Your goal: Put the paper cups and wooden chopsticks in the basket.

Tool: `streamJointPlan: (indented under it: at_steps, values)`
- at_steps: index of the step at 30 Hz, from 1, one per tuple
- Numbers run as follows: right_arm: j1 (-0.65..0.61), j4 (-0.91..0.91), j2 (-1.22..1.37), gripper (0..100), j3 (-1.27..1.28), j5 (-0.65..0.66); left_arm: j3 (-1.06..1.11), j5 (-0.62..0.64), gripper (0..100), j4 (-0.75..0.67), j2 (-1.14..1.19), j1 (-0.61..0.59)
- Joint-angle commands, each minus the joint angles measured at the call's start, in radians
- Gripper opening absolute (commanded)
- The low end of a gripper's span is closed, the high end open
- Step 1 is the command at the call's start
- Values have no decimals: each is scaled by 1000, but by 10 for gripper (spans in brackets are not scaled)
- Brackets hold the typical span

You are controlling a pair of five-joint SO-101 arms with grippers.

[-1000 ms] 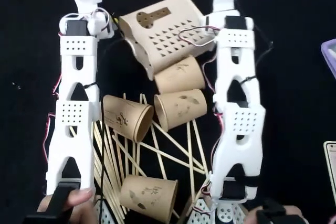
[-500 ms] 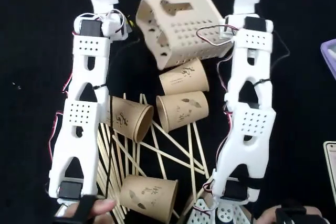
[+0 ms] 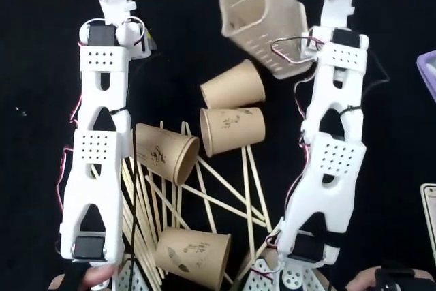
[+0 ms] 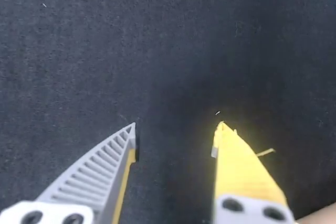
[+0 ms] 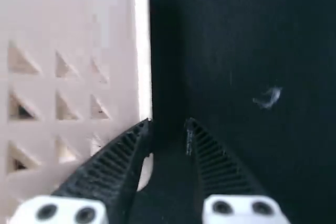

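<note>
Biggest risk was the basket (image 3: 271, 32): it sat tilted off upright at the far side of the table (image 3: 388, 134), beside the right arm, so a nudge could have tipped it further or slid it away instead of righting it. The right hand (image 5: 168, 124) had its fingers narrowly apart with nothing between them, one finger just against the basket wall, so closing would likely have missed the rim. The paper cups (image 3: 231, 85) lay on their sides mid-table and could have rolled; the chopsticks (image 3: 139, 216) were crossed beneath them and none was in the basket. The right wrist view gave that finger-to-wall contact, which the high view did not. The left wrist view showed the left hand (image 4: 176, 127) spread, holding nothing, over bare table.
</note>
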Motion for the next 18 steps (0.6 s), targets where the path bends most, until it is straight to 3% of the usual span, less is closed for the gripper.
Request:
streamJointPlan:
  at_steps: [1,9,18]
  values:
    - [21,-6,12,120,-12,12,-24,-3,239,3,-35,-13]
    - [92,11,-15,120,-42,8,-24,2,238,5,-35,-15]
    - [144,436,-188,124,-397,5,-25,-3,238,46,-37,-16]
